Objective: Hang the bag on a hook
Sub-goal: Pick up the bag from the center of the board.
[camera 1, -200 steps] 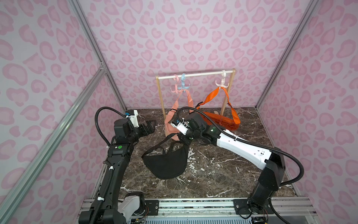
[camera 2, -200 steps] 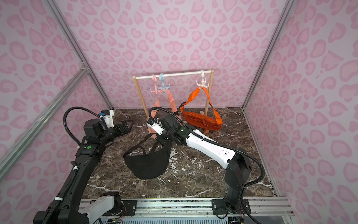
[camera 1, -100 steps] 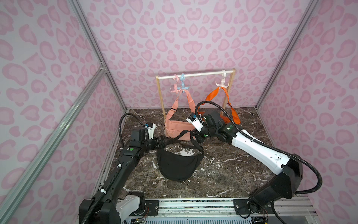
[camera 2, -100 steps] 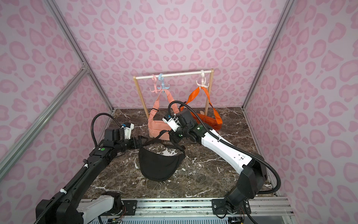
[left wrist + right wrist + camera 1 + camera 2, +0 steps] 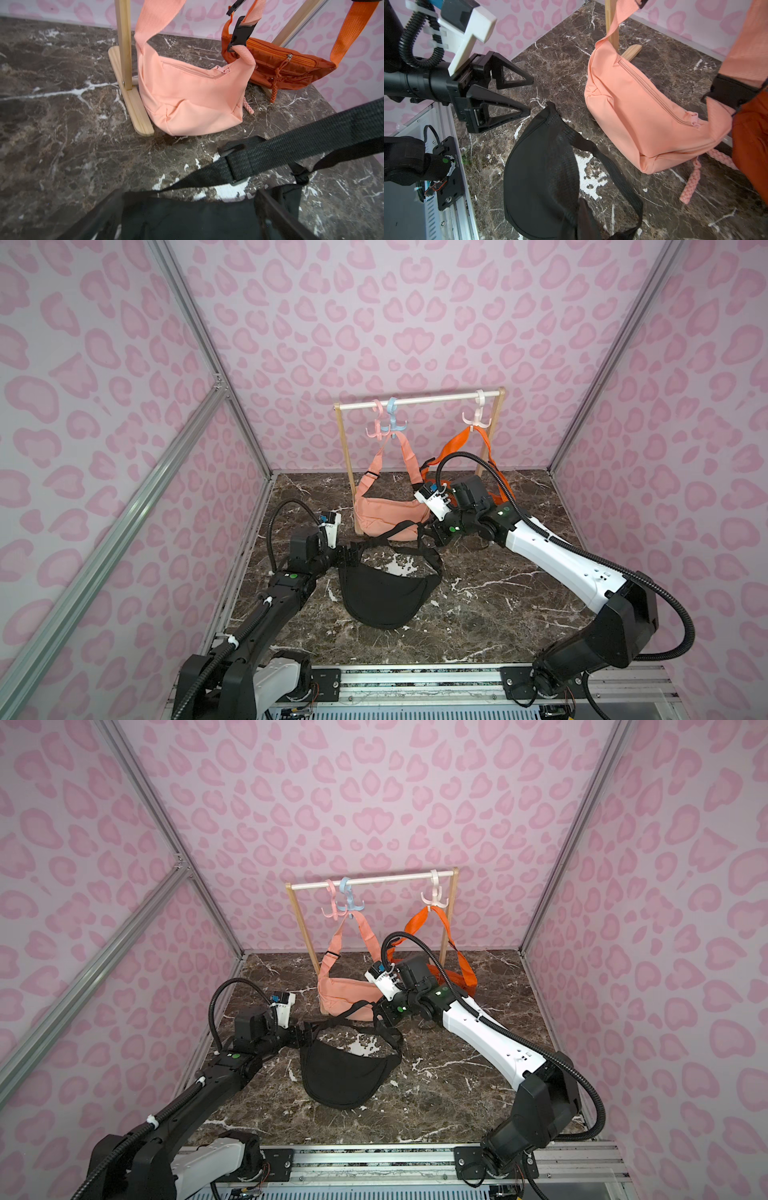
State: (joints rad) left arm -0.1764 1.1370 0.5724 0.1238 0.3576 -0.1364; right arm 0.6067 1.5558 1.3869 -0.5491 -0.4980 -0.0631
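Bag [image 5: 384, 597] sits on the floor [image 5: 478, 605], not on any hook, its body sagging below and ahead of my left gripper [image 5: 531, 95]. Those fingers [image 5: 500, 99] stand wide apart. The bag's near corner lies just past the lower fingertip, close, though I cannot tell whether it touches. From the left wrist I see the black fabric filling the space ahead of both fingers, and the strap [image 5: 291, 143] crosses beyond the tips, raised off the floor.

That strap climbs to my right gripper [image 5: 433, 536], whose fingers are together, pinched on it. In the right wrist view the strap runs out of frame toward those fingers, with a slack loop drooping beside them.

Beyond both grippers' tips stands the rack [image 5: 345, 456]. A peach bag [image 5: 386, 514] hangs there from the blue hook [image 5: 392, 418] and an orange bag [image 5: 280, 68] from the white hook [image 5: 478, 416]. A pink hook [image 5: 376, 425] hangs just beside the blue one.
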